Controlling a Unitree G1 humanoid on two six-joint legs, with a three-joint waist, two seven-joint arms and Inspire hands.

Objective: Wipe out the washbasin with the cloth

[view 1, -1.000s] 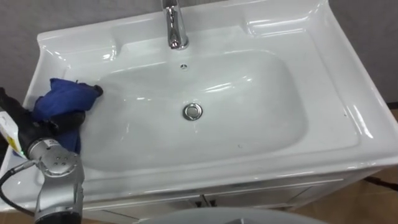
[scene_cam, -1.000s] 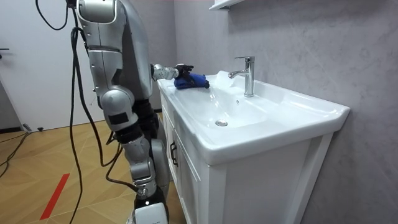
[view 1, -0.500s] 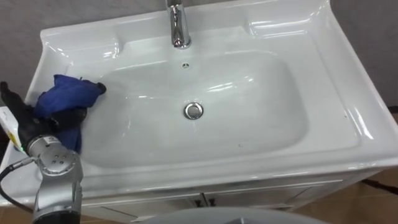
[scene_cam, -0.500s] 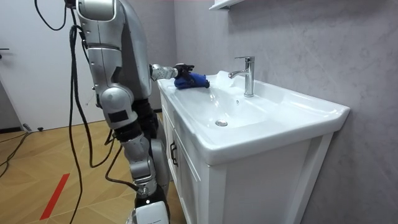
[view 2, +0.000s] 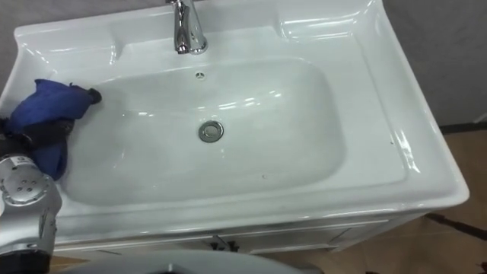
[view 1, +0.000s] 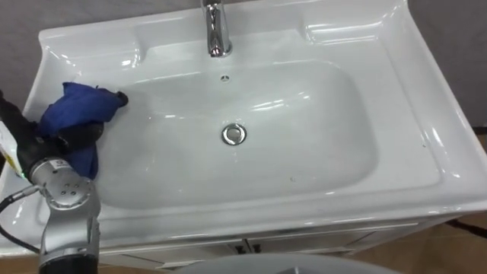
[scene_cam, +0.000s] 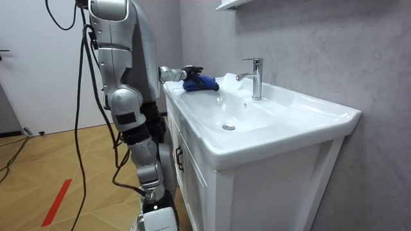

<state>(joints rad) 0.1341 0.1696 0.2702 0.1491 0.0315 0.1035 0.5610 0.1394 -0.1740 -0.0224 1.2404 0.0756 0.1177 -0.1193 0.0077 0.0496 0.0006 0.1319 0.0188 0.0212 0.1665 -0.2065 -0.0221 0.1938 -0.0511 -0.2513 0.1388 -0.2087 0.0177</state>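
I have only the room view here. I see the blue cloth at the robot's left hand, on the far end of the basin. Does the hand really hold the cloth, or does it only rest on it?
Observer: The eye views show that it only rests on it. The dark fingers of the left hand are open on the blue cloth.
Operator: Does the cloth lie on the rim or inside the bowl?
Observer: It is bunched on the left edge of the basin, and part of it hangs down the bowl's left slope.
Operator: Is any dirt in the bowl?
Observer: There is one tiny dark speck, to the right of the drain and nearer the front.
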